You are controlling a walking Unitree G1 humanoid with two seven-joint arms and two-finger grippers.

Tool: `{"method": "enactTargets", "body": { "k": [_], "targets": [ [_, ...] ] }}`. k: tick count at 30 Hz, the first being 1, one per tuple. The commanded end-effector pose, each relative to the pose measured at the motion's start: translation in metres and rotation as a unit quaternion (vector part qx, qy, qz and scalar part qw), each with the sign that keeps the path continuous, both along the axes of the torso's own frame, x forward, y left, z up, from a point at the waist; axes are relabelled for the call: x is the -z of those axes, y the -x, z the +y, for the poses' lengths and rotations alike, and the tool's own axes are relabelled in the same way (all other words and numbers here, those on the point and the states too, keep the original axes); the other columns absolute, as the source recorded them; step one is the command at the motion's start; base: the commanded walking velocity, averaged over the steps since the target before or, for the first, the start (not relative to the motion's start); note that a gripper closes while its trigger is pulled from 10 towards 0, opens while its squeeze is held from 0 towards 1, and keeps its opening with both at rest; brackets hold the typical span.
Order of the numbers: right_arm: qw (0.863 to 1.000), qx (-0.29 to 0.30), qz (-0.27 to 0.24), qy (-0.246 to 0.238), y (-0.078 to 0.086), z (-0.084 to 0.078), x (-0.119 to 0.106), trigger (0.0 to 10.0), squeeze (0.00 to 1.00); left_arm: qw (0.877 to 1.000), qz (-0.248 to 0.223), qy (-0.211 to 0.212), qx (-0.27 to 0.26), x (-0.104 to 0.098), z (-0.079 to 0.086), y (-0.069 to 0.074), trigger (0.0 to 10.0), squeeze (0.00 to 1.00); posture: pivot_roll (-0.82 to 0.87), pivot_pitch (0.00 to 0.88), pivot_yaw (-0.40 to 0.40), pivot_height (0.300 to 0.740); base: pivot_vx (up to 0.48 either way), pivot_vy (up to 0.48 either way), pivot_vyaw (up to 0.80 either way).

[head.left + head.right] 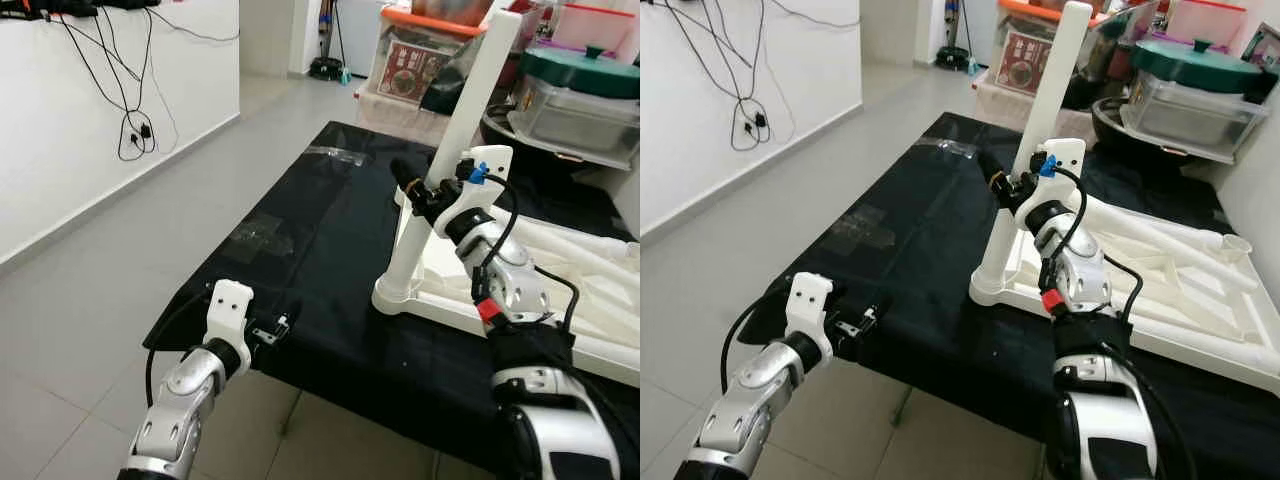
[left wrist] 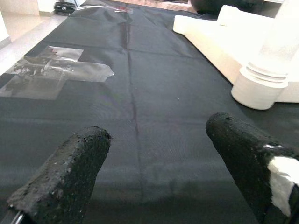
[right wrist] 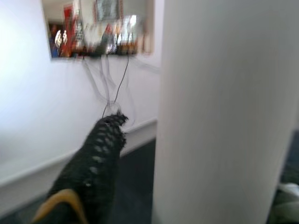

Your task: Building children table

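One white leg (image 1: 450, 165) stands upright in the corner socket of the upturned tabletop (image 1: 1160, 290) on the black-covered desk (image 1: 330, 240), right gripper (image 1: 1012, 187) open beside it, left gripper (image 2: 159, 154) hovering wide and empty — other legs seemingly unfitted.

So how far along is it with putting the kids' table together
One white leg already stands upright in the corner socket of the upturned white tabletop on the black cloth. In hand: the right gripper is at that leg, open. The left gripper is open over the cloth. Other white legs lie on the tabletop, apparently left to fit.
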State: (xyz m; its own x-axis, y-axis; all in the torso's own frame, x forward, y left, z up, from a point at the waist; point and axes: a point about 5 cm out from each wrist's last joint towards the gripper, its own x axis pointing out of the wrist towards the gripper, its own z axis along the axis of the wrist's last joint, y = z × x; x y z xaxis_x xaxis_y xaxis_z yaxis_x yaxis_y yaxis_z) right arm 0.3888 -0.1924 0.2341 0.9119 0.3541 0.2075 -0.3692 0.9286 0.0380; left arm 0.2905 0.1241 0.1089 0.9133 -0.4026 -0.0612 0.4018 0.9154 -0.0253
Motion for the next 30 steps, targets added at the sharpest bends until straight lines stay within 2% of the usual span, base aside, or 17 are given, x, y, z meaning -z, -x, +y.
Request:
{"method": "enactTargets", "body": {
  "k": [1, 2, 3, 8, 14, 15, 16, 18, 19, 21, 23, 24, 26, 27, 28, 29, 30],
  "targets": [
    [0.999, -0.016, 0.032, 0.027, -0.003, -0.003, 0.014, 3.8, 0.0, 1.0, 0.0, -0.007, 0.006, 0.001, -0.004, 0.0, 10.0, 0.0, 0.03, 0.0, -0.165, 0.74, 0.0, 0.0, 0.0],
    [0.999, -0.016, 0.032, 0.027, -0.003, -0.003, 0.014, 3.8, 0.0, 1.0, 0.0, -0.007, 0.006, 0.001, -0.004, 0.0, 10.0, 0.0, 0.03, 0.0, -0.165, 0.74, 0.0, 0.0, 0.0],
    [0.998, -0.009, 0.046, 0.034, -0.005, -0.008, 0.019, 0.0, 0.0, 1.0, 0.0, -0.008, 0.005, 0.001, -0.003, 0.0, 10.0, 0.0, 0.03, 0.0, -0.169, 0.74, 0.0, 0.0, 0.0],
    [0.998, -0.021, 0.045, 0.042, -0.007, -0.02, 0.011, 0.0, 0.0, 1.0, 0.003, -0.013, -0.001, 0.003, 0.002, 0.001, 10.0, 0.0, 0.04, 0.0, -0.17, 0.74, 0.0, 0.0, 0.0],
    [0.997, -0.028, 0.038, 0.055, -0.008, -0.025, 0.003, 0.0, 0.0, 1.0, 0.005, -0.015, 0.001, 0.004, 0.002, 0.002, 10.0, 0.0, 0.03, 0.0, -0.163, 0.74, 0.0, 0.0, 0.0],
    [0.997, 0.001, 0.037, 0.067, -0.009, -0.03, 0.0, 0.0, 0.0, 1.0, 0.005, -0.015, 0.002, 0.004, 0.001, 0.002, 10.0, 0.0, 0.02, 0.0, -0.162, 0.74, 0.0, 0.0, 0.0],
    [0.995, 0.06, 0.04, 0.062, -0.012, -0.034, 0.0, 0.0, 0.0, 1.0, 0.005, -0.013, 0.002, 0.004, 0.0, 0.001, 10.0, 0.0, 0.02, 0.0, -0.161, 0.74, 0.0, 0.0, 0.0],
    [0.995, 0.06, 0.04, 0.062, -0.012, -0.034, 0.0, 0.0, 0.0, 1.0, 0.005, -0.013, 0.002, 0.004, 0.0, 0.001, 10.0, 0.0, 0.02, 0.0, -0.161, 0.74, 0.0, 0.0, 0.0],
    [0.988, 0.135, 0.053, 0.046, -0.014, -0.039, 0.004, 0.0, 0.0, 1.0, 0.005, -0.012, 0.003, 0.004, -0.001, 0.001, 10.0, 0.0, 0.02, 0.0, -0.159, 0.74, 0.0, 0.0, 0.0],
    [0.988, 0.135, 0.053, 0.046, -0.014, -0.039, 0.004, 0.0, 0.0, 1.0, 0.005, -0.012, 0.003, 0.004, -0.001, 0.001, 10.0, 0.0, 0.02, 0.0, -0.159, 0.74, 0.0, 0.0, 0.0],
    [0.95, 0.296, 0.095, 0.0, -0.005, -0.034, 0.038, 0.0, 0.0, 1.0, 0.006, -0.01, 0.004, 0.004, -0.003, 0.002, 10.0, 0.0, 0.02, 0.0, -0.156, 0.74, 0.0, 0.0, 0.0],
    [0.929, 0.353, 0.106, -0.023, 0.004, -0.027, 0.054, 0.0, 0.0, 1.0, 0.007, -0.01, 0.005, 0.005, -0.003, 0.003, 10.0, 0.0, 0.02, 0.0, -0.154, 0.74, 0.0, 0.0, 0.0],
    [0.929, 0.353, 0.106, -0.023, 0.004, -0.027, 0.054, 0.0, 0.0, 1.0, 0.007, -0.01, 0.005, 0.005, -0.003, 0.003, 10.0, 0.0, 0.02, 0.0, -0.154, 0.74, 0.0, 0.0, 0.0],
    [0.915, 0.389, 0.101, -0.032, 0.014, -0.018, 0.062, 0.0, 0.0, 1.0, 0.008, -0.01, 0.005, 0.005, -0.003, 0.003, 10.0, 0.0, 0.02, 0.0, -0.154, 0.74, 0.0, 0.0, 0.0],
    [0.915, 0.389, 0.101, -0.032, 0.014, -0.018, 0.062, 0.0, 0.0, 1.0, 0.008, -0.01, 0.005, 0.005, -0.003, 0.003, 10.0, 0.0, 0.02, 0.0, -0.154, 0.74, 0.0, 0.0, 0.0],
    [0.911, 0.398, 0.097, -0.04, 0.022, -0.003, 0.063, 0.0, 0.0, 1.0, 0.009, -0.011, 0.005, 0.005, -0.002, 0.003, 10.0, 0.0, 0.01, 0.0, -0.153, 0.74, 0.0, 0.0, 0.0],
    [0.911, 0.398, 0.097, -0.04, 0.022, -0.003, 0.063, 0.0, 0.0, 1.0, 0.009, -0.011, 0.005, 0.005, -0.002, 0.003, 10.0, 0.0, 0.01, 0.0, -0.153, 0.74, 0.0, 0.0, 0.0]
  ]
}}
